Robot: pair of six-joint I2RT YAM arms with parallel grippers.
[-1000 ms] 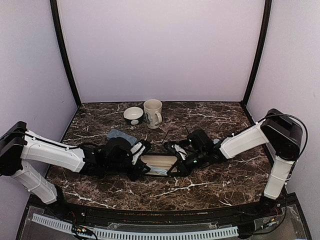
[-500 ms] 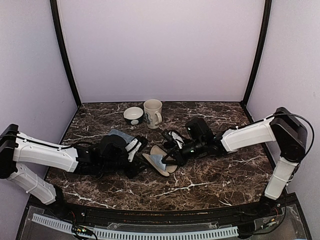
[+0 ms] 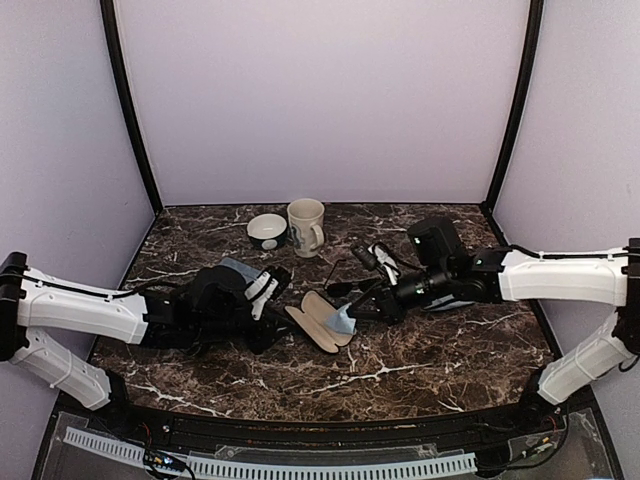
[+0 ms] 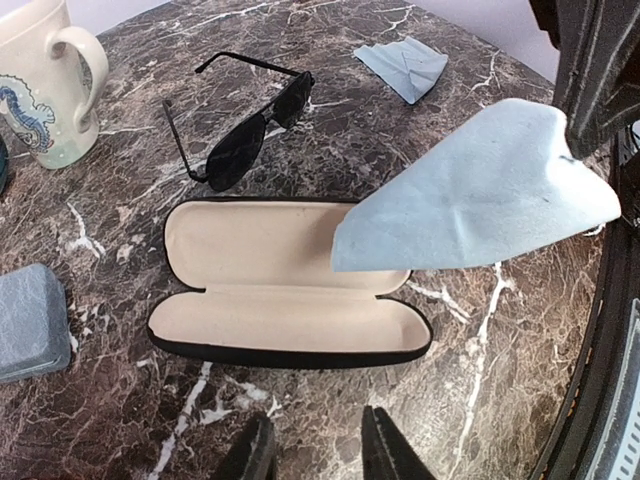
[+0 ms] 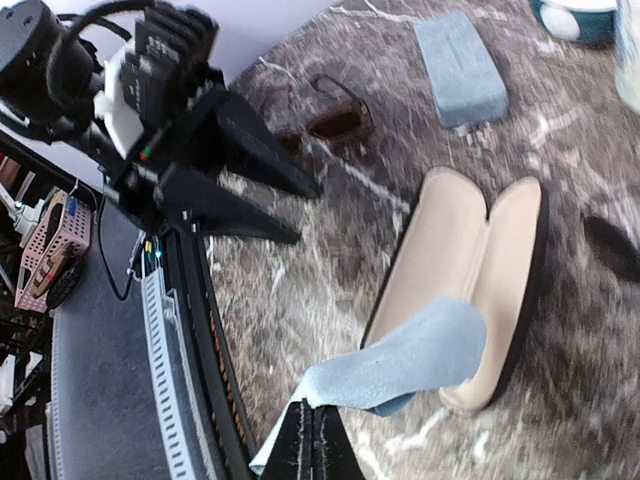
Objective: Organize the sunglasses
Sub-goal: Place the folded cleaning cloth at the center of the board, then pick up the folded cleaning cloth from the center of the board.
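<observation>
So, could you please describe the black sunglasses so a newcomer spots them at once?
Find the cream mug at the back of the marble table. The black sunglasses lie between it and the open cream-lined case, arms unfolded. Unlike the brownish pair, their thin frame is black.

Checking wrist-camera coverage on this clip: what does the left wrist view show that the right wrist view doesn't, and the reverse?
Only the left wrist view shows the mug, a second folded cloth and the black sunglasses clearly. Only the right wrist view shows the brownish sunglasses, lying near the open left gripper. Both show the open case, the blue cloth pinched in the shut right gripper, and the grey-blue case.
</observation>
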